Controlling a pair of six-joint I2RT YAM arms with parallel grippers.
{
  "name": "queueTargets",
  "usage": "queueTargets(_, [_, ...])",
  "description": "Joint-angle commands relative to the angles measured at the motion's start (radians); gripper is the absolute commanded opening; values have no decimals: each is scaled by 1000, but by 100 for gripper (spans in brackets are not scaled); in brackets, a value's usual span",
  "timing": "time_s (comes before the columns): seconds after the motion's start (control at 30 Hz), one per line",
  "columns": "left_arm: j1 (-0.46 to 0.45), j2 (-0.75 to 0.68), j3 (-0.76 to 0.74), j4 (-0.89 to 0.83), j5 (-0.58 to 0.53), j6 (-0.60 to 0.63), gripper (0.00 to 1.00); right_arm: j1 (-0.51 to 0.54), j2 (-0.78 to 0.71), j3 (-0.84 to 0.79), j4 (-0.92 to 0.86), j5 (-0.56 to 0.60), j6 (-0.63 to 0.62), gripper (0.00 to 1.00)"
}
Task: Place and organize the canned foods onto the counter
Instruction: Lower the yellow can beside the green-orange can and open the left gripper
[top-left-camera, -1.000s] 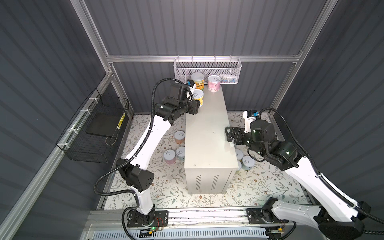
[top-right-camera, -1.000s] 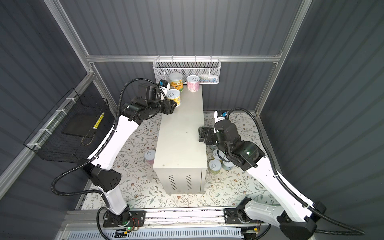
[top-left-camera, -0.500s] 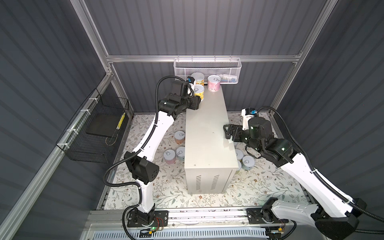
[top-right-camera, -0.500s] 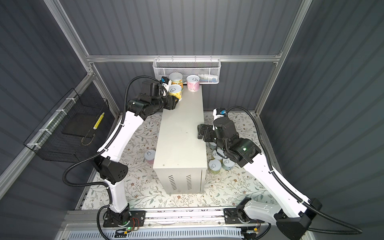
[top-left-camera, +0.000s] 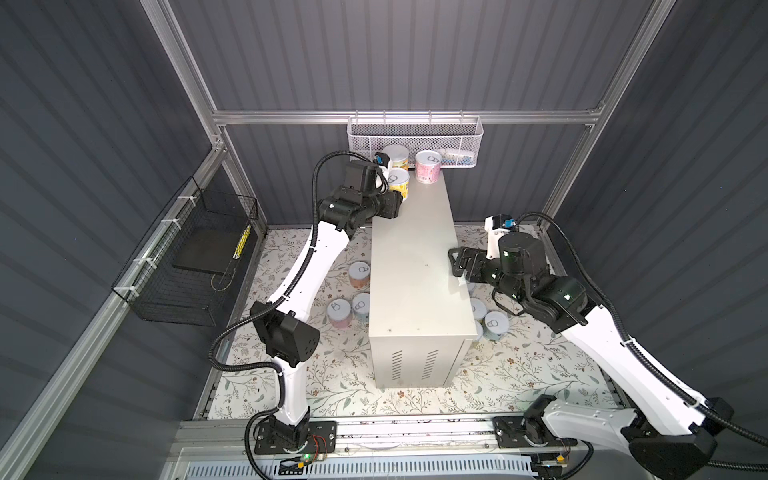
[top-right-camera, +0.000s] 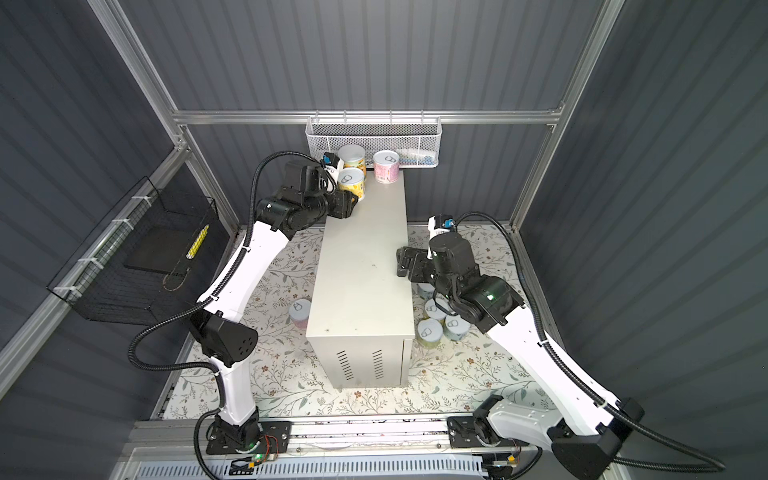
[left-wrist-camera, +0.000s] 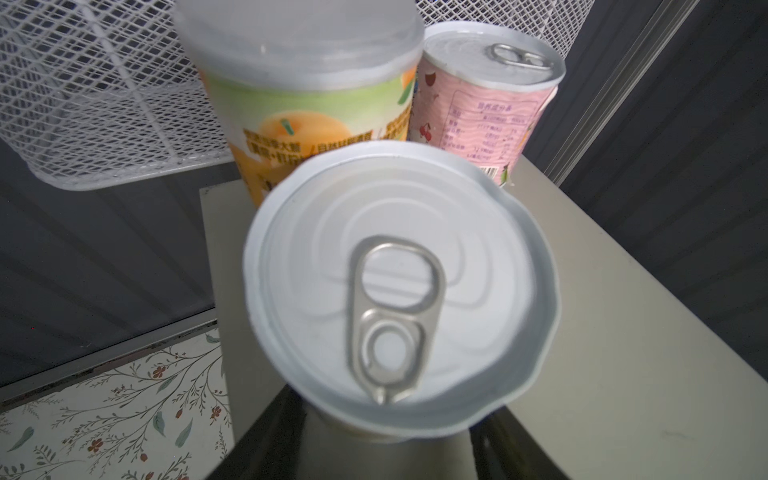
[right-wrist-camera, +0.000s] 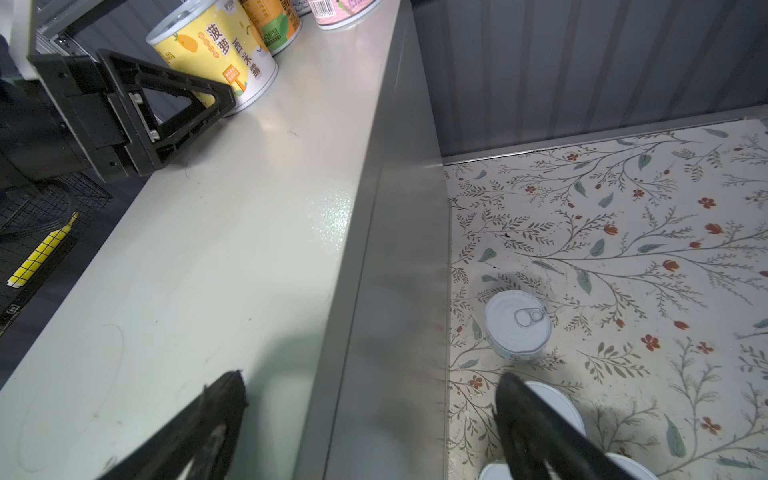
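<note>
The counter (top-left-camera: 411, 270) (top-right-camera: 357, 270) is a tall off-white cabinet in the middle of both top views. At its far end stand an orange can (top-left-camera: 395, 154) (left-wrist-camera: 307, 104) and a pink can (top-left-camera: 428, 165) (left-wrist-camera: 486, 104). My left gripper (top-left-camera: 397, 198) (top-right-camera: 353, 198) (left-wrist-camera: 390, 449) is shut on a yellow can (top-left-camera: 398, 183) (top-right-camera: 351, 183) (left-wrist-camera: 399, 291) (right-wrist-camera: 216, 54), upright just in front of the orange one, its base at the counter top. My right gripper (top-left-camera: 454, 262) (top-right-camera: 401, 262) (right-wrist-camera: 370, 386) hangs open over the counter's right edge, holding nothing.
Several more cans stand on the floral floor, some left of the counter (top-left-camera: 359, 274) and some right of it (top-left-camera: 496, 324) (right-wrist-camera: 517, 324). A white mesh basket (top-left-camera: 415, 137) hangs on the back rail just above the far cans. A black wire basket (top-left-camera: 187, 257) hangs on the left wall.
The left gripper has carried the yellow can a little toward the far end, up beside the orange can. The right gripper has crept slightly the same way and stayed open.
</note>
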Motion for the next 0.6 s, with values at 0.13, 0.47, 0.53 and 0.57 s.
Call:
queueTargets(0.13, [11, 5, 17, 3, 4, -19, 64, -6, -33, -10, -38, 46, -3, 95])
queueTargets(0.47, [12, -73, -41, 25, 29, -4, 92, -29, -148, -11, -121, 134, -24, 96])
queueTargets(0.53, [12, -103, -63, 28, 18, -7, 97, -39, -182, -33, -144, 146, -13, 97])
queueTargets(0.57, [12, -123, -84, 35, 11, -7, 99, -42, -199, -47, -159, 150, -3, 97])
